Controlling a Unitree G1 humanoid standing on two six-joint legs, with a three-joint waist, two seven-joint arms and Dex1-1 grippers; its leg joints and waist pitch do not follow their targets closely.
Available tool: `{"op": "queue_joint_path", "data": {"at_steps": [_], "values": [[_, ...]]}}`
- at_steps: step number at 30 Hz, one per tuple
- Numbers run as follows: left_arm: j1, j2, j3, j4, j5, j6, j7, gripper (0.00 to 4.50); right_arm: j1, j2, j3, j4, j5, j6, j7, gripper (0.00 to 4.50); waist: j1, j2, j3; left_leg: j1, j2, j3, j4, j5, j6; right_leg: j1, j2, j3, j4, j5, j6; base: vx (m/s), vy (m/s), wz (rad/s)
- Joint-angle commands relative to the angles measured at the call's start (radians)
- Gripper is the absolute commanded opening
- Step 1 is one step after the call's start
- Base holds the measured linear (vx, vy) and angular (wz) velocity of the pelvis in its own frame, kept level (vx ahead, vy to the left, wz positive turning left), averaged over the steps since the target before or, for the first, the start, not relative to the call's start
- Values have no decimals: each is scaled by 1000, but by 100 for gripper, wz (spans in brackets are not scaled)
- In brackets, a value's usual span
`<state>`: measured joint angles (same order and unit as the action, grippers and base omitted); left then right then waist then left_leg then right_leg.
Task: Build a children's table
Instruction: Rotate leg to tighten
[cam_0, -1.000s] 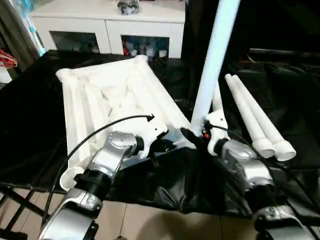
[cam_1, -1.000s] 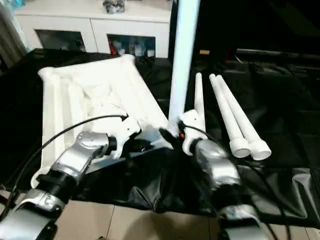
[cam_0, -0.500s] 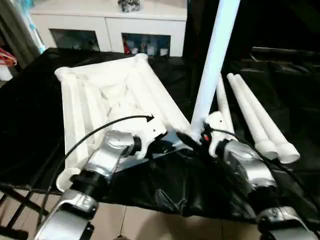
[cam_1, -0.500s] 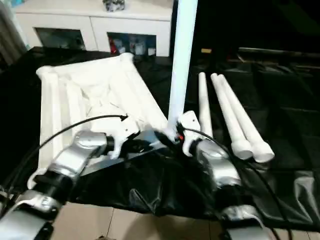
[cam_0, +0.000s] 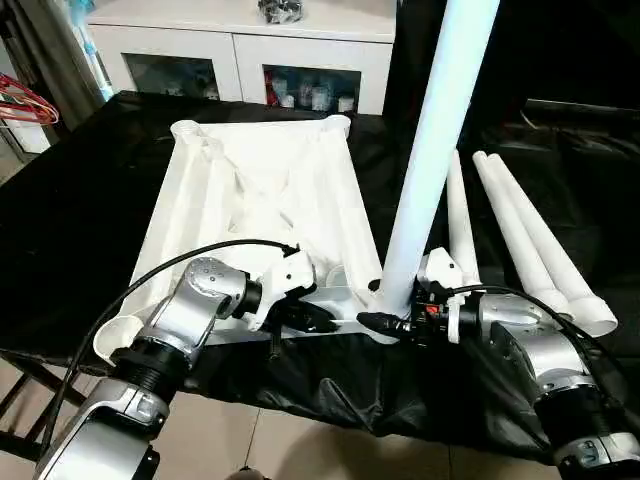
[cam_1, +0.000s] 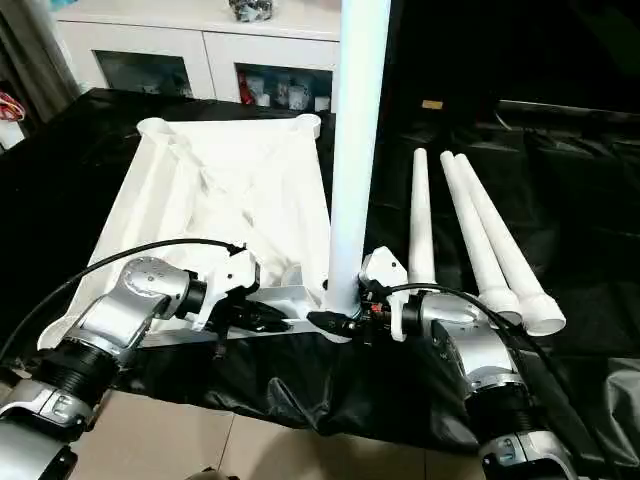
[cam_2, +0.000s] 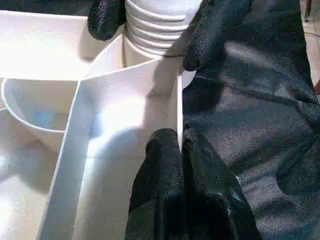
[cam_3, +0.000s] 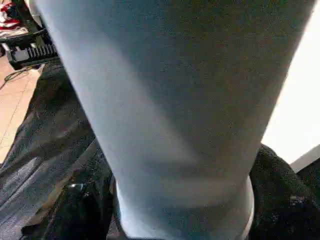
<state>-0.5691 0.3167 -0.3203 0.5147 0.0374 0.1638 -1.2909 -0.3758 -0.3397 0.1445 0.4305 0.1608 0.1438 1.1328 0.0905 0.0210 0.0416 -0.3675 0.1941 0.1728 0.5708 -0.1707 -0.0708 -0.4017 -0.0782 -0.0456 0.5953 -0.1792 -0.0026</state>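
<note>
While the right gripper (cam_0: 378, 322) is clamping its fingers around the foot of the upright leg (cam_0: 432, 150), the leg is now standing straighter in the near corner socket (cam_2: 150, 50) than a second ago — seating looks under way. The left gripper (cam_2: 180, 145) is pinching the tabletop (cam_0: 260, 190) rim. Farther off, three spare legs (cam_0: 530, 240) are lying on the black-covered table.

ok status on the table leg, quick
Right gripper shut on upright leg at near corner socket. Left gripper pinching tabletop rim. Three spare legs lie clear to the right.
</note>
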Motion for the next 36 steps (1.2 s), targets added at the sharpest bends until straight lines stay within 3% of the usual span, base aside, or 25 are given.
{"op": "queue_joint_path", "data": {"at_steps": [1, 6, 9, 13, 15, 18, 19, 21, 25, 27, 30, 36], "values": [[-18, -25, -38, -21, -16, -19, -15, 0, 18, 20, 87, -30, 6, 25, 53, 291, -1, -6, -59, 8, 33, -1, -61, -213, 58, 49, -54, 32, -63, -157, -240, 0, 0, 0], [-27, -54, -16, 1, -18, -12, 37, 0, 21, 61, 69, -13, -7, 29, -20, 285, -1, -8, -57, 7, 32, 0, -62, -222, 58, 49, -55, 32, -66, -178, -238, 0, 0, 0], [-44, -97, 6, 26, -9, 4, 124, 0, -1, 124, 31, 56, -45, 26, -191, 284, -8, -9, -50, 13, 28, -4, -69, -290, 25, 44, -58, 32, -81, -322, -204, 0, 0, 0], [-79, -175, 31, 74, 26, 50, 302, 0, -52, 220, -35, 183, -82, 28, -468, 283, -24, -10, -45, 14, 25, -11, -76, -336, -12, 38, -60, 30, -92, -449, -158, 0, 0, 0], [-91, -214, 40, 84, 31, 71, 365, 0, -80, 256, -58, 232, -90, 34, -573, 283, -31, -12, -47, 16, 23, -11, -73, -346, -7, 35, -60, 32, -98, -467, -143, 0, 0, 0], [-98, -256, 39, 84, 34, 82, 405, 0, -107, 293, -71, 267, -95, 15, -631, 283, -34, -12, -48, 12, 22, -9, -72, -332, 7, 34, -58, 32, -99, -441, -143, 0, 0, 0], [-98, -263, 36, 84, 34, 80, 407, 0, -112, 302, -76, 274, -94, 5, -632, 339, -35, -11, -49, 11, 23, -9, -72, -332, 11, 35, -58, 32, -98, -428, -147, 0, 0, 0], [-97, -267, 30, 85, 37, 72, 400, 0, -119, 309, -86, 278, -86, -2, -623, 339, -34, -11, -50, 9, 23, -9, -72, -323, 17, 37, -56, 32, -95, -396, -153, 0, 0, 0], [-87, -251, 15, 80, 42, 57, 374, 0, -135, 292, -81, 292, -96, -25, -609, 390, -34, -7, -53, 6, 25, -7, -72, -294, 24, 43, -54, 32, -84, -290, -187, 0, 0, 0], [-81, -238, 14, 72, 39, 52, 354, 0, -133, 272, -73, 282, -96, -36, -575, 403, -34, -7, -53, 6, 24, -6, -70, -294, 29, 43, -55, 32, -84, -290, -189, 0, 0, 0], [-74, -219, 18, 65, 25, 24, 319, 0, -123, 237, -56, 260, -94, -52, -485, 403, -33, -8, -54, 4, 25, -6, -69, -285, 39, 46, -55, 32, -84, -278, -192, 0, 0, 0], [-60, -167, 9, 43, 5, 2, 215, 0, -78, 164, -8, 173, -63, -62, -266, 403, -25, -9, -60, 4, 28, -3, -60, -207, 77, 53, -53, 31, -66, -116, -242, 0, 0, 0]]}}
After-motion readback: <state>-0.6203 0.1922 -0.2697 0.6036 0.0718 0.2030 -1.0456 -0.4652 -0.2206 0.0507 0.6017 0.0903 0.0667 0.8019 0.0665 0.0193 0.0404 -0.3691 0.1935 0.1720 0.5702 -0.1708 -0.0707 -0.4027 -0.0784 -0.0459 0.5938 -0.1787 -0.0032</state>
